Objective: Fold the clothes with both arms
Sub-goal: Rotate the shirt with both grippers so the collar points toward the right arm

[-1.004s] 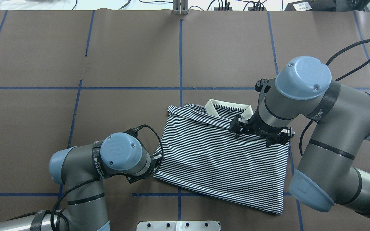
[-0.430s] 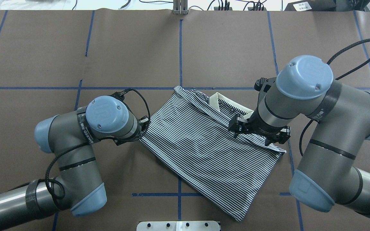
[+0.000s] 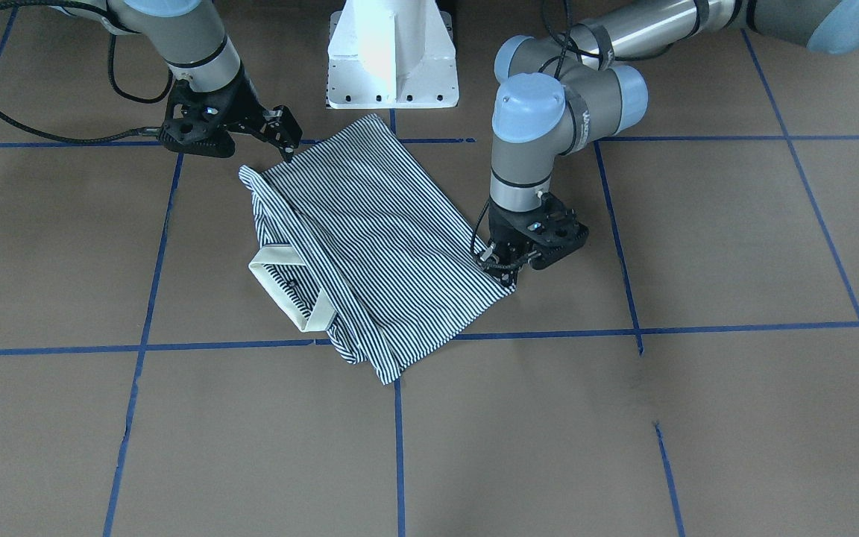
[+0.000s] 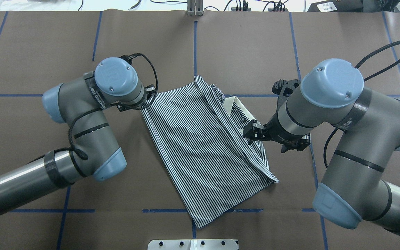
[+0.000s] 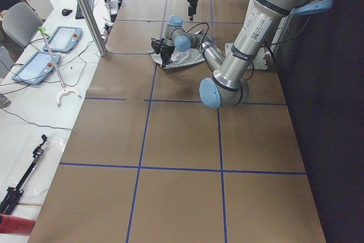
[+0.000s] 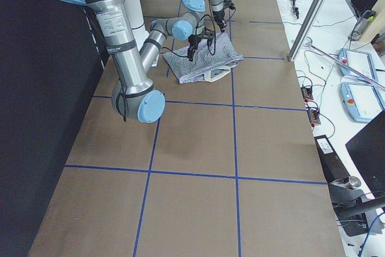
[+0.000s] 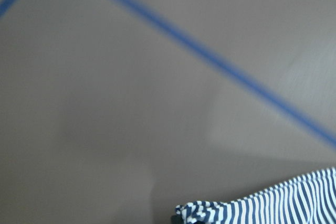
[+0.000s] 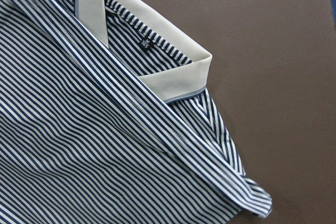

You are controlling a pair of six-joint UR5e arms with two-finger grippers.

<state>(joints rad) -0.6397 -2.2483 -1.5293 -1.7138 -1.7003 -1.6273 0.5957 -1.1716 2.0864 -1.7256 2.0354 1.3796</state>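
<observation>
The thin-striped navy-and-white polo shirt (image 4: 200, 149) has swung further round on the brown paper-covered table (image 4: 47, 52) gridded with blue tape lines (image 4: 195, 45). The left gripper (image 3: 505, 274) is clamped on its corner. The right gripper (image 3: 285, 142) hovers above it, and I cannot tell how its jaws stand.

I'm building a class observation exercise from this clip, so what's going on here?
A striped polo shirt lies partly folded and diagonal on the brown table. The left gripper pinches one corner. The right gripper hangs near the opposite corner, with no cloth clearly in it.
</observation>
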